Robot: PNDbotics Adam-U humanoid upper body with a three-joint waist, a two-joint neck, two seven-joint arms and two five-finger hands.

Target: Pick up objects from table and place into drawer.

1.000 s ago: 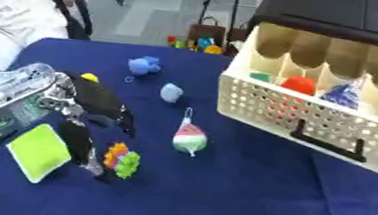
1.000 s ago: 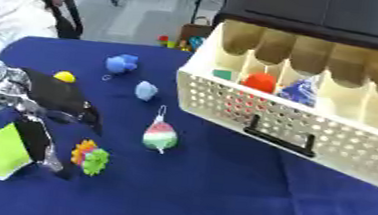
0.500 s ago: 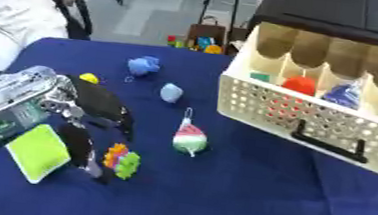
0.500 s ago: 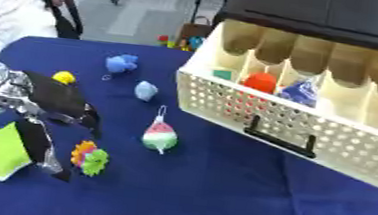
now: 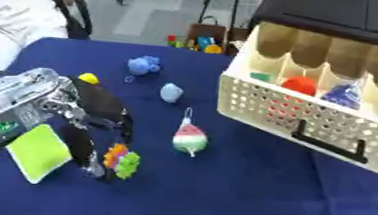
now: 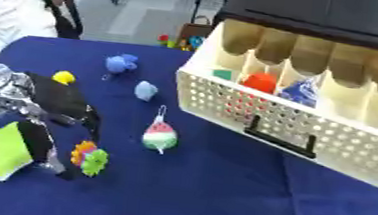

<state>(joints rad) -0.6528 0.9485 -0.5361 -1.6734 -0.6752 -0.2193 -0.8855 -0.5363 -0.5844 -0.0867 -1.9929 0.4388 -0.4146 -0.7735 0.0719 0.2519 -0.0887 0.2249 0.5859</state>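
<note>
Surface: blue cloth-covered surface, with an open floor and a small heap of bright toys beyond its far edge.
Drawer: cream perforated drawer pulled out of a black cabinet, its black handle facing the robot; the compartments already hold a red thing, a blue-and-white thing and a small green thing.
Left hand: left hand low over the near-left of the surface, thumb and fingers curved down either side of a multicoloured spiky toy; they look set about it, not closed on it (contact cannot be read for certain).
Right hand: not visible in either view.
Change: over the last second the hand has hardly moved; its fingers have settled a little closer to the spiky toy, and every object lies where it lay.
Meaning: I judge the pick is only being lined up; the toy is still down on the cloth, well apart from the drawer.
Still to move: watermelon-patterned toy just right of the hand, pale blue lump, blue plush, yellow ball beside the wrist.
Oddity: a lime-green panel shows at the hand's near side (it is a separate thing, not part of the hand).
</note>
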